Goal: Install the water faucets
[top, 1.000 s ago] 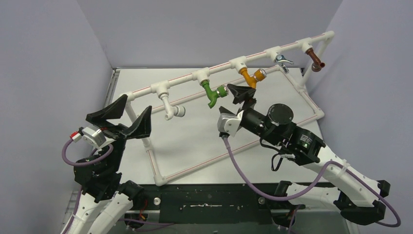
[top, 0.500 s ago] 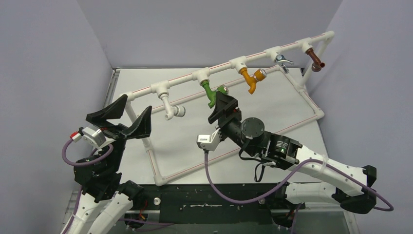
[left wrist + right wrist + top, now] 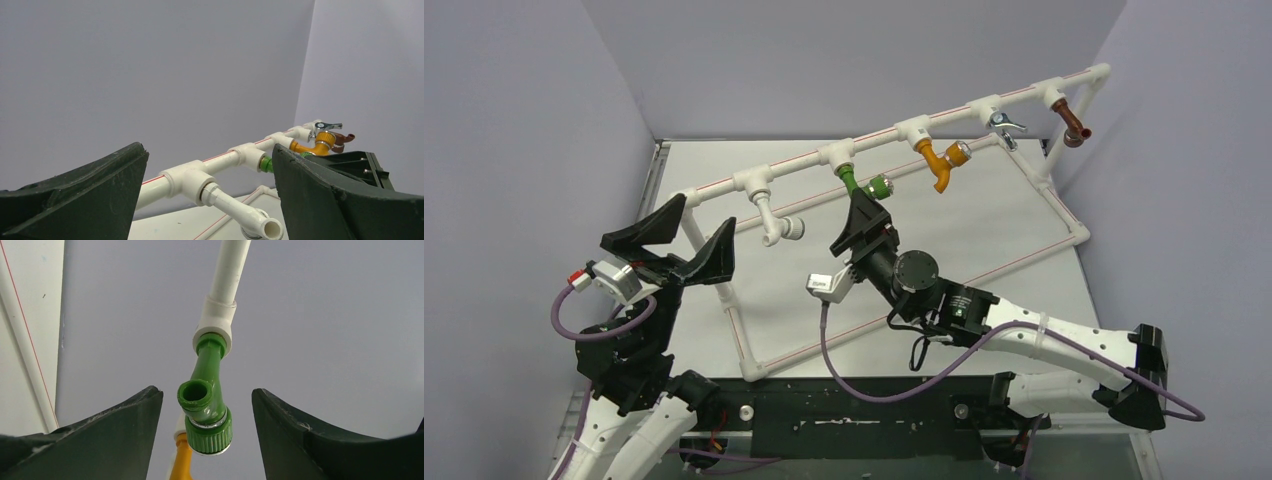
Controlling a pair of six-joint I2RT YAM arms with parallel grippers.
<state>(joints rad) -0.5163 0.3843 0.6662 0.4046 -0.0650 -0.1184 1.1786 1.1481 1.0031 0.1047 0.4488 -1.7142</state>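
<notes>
Sliding the right gripper [image 3: 862,205] away from the orange faucet [image 3: 939,160] to the green faucet [image 3: 206,390] hanging from the pipe frame [image 3: 794,168], with jaws spread wide either side, likely lining up a tightening twist, leaving the left gripper [image 3: 699,222] agape.

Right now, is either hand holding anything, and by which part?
Nothing is held. The right hand is open on either side of the bright green plastic faucet, not touching it. The left hand is open and empty.
</notes>
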